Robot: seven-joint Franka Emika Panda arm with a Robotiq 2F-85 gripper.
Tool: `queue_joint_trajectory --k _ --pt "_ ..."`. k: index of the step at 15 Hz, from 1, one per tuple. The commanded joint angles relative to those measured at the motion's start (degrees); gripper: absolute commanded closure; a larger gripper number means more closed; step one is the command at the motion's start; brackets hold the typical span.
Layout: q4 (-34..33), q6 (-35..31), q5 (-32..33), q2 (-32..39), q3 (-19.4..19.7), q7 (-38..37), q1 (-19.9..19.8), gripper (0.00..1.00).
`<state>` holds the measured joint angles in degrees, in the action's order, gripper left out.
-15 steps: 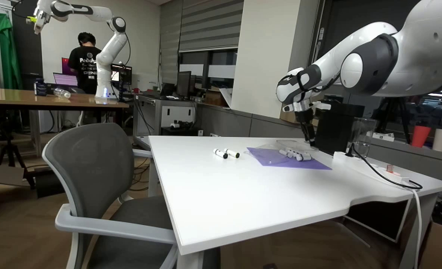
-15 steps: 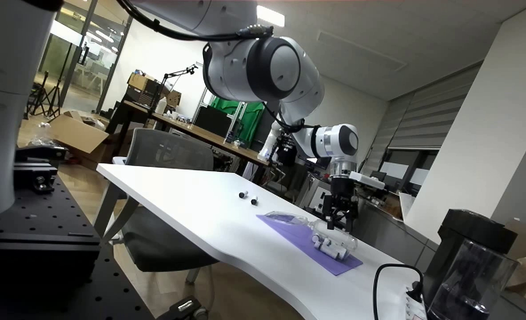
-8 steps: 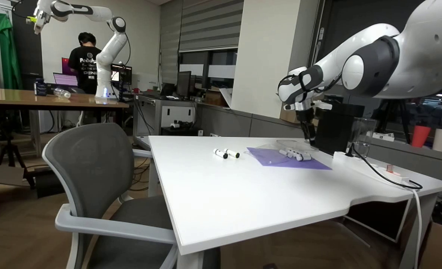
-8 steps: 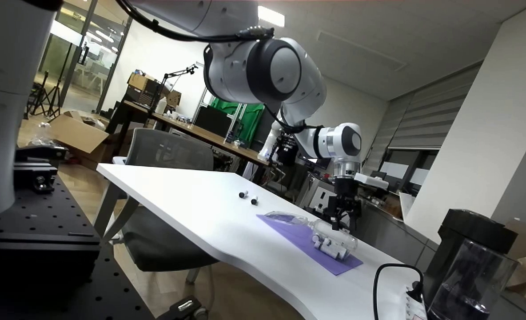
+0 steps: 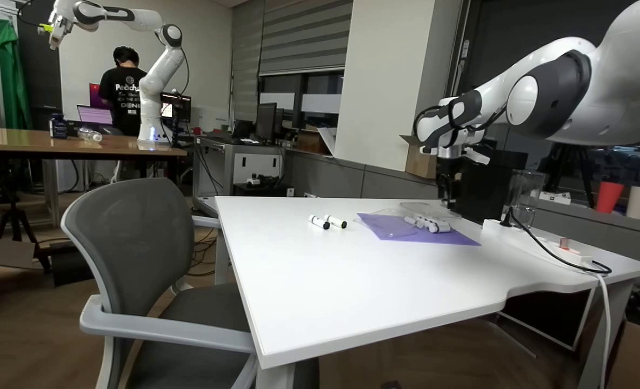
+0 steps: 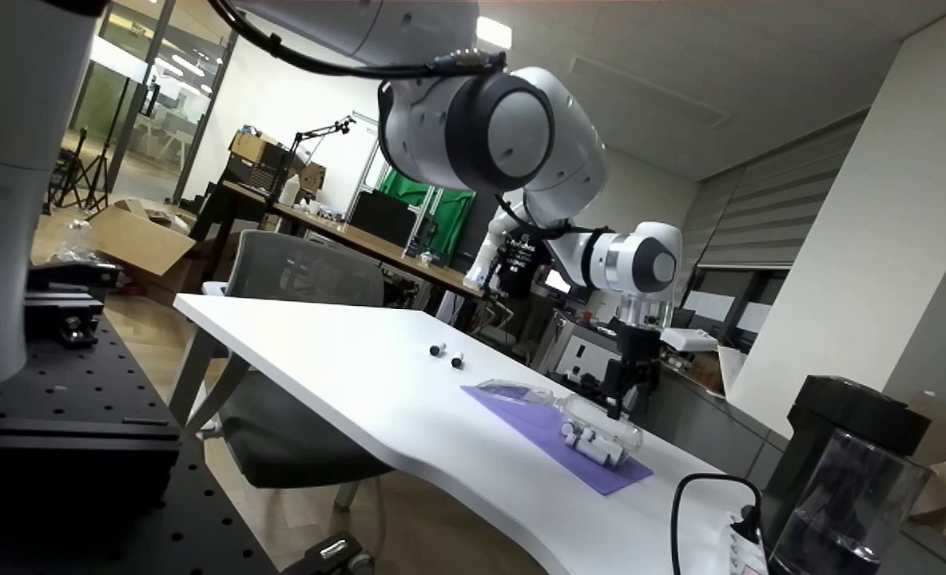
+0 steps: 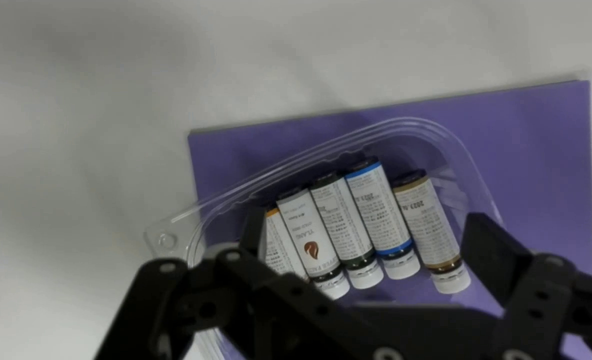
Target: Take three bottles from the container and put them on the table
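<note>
exterior view: the tool has shifted picture-right, 2 loose bottles unmoved.

Dim wrist view, soft shadows across the table, claw out of focus.

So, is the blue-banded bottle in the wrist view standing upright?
No, the blue-banded bottle lies on its side in the clear plastic container, beside other white-capped bottles.
</note>
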<state>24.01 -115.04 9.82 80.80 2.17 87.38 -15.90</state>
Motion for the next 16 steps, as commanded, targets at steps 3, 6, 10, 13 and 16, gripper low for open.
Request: queue_joint_trajectory --k 3,6,10,13,16 --pt "0.6 -1.3 -2.3 0.0 -3.0 5.1 -0.6 0.00" --pt "0.5 -2.5 -2.5 0.6 -3.7 6.3 -0.3 0.00" --pt "1.1 -4.8 -2.0 1.4 -3.7 6.8 0.3 0.00" --pt "1.1 -4.9 -2.2 2.4 -3.5 7.0 0.6 0.00" --pt "1.2 -5.0 -3.5 3.0 -2.4 7.2 1.1 0.00"
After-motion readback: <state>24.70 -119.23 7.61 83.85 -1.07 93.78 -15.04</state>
